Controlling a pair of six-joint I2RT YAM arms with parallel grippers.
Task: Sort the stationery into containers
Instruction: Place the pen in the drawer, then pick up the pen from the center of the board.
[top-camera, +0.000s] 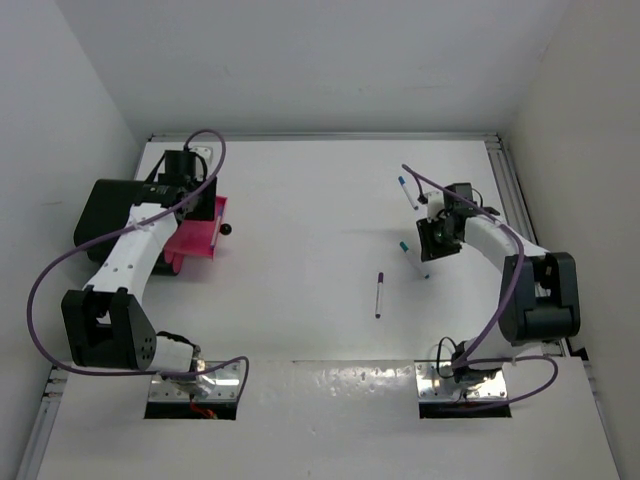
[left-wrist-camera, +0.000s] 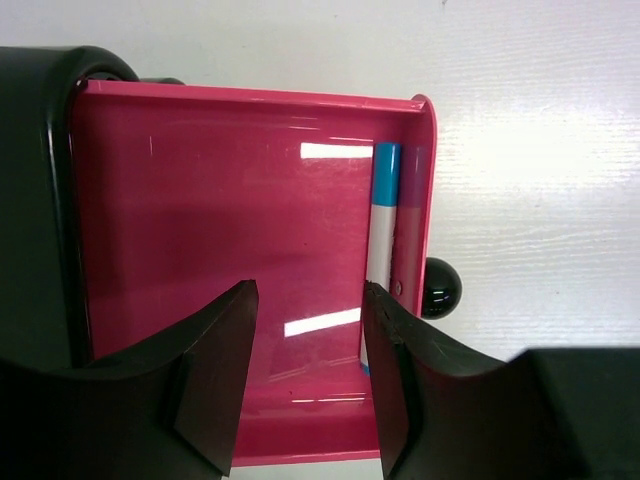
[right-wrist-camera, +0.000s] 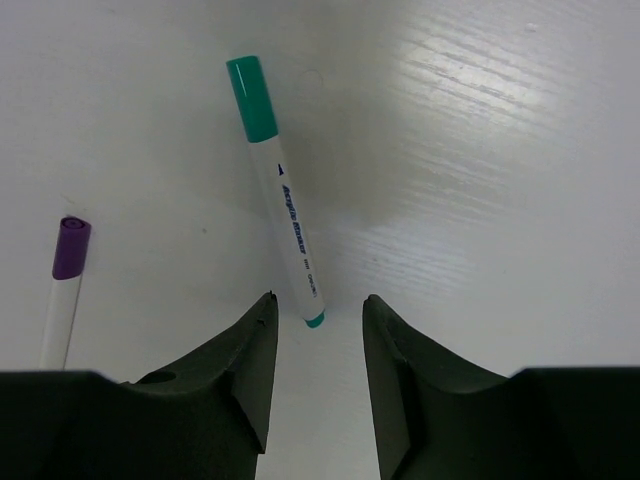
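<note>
Item 1, left gripper (left-wrist-camera: 308, 290): claw apart, nothing between the fingers, poised above the floor of the pink tray (left-wrist-camera: 200, 200). Item 2, pink tray: sits at about 9 o'clock on the white table (top-camera: 320, 200), with the black box (top-camera: 105, 215) touching or just beside it on its 9 o'clock side. Item 3, blue-capped pen in the tray (left-wrist-camera: 380, 250): white barrel, lying flat along the inside of the tray's 3 o'clock wall in the left wrist view, cap toward 12 o'clock. Item 4, small black ball (left-wrist-camera: 440, 287): a knob fixed to the outside of that same wall. Item 5, right gripper (right-wrist-camera: 320, 300): claw apart and clamped on nothing, poised at about 3 o'clock on the table. Item 6, green-capped pen (right-wrist-camera: 283, 215): white barrel with printed lettering, flat on the table, cap toward 11 o'clock in the right wrist view, tail end lying just ahead of the gap between the right fingertips; not gripped. Item 7, purple-capped pen (top-camera: 379, 295): flat on the table at about 5 o'clock from the table's centre, near the green-capped pen, cap toward 12 o'clock. Item 8, second blue-capped pen (top-camera: 407, 191): loose on the table at about 1 o'clock, beyond the right gripper. What the black box holds cannot be told.
</note>
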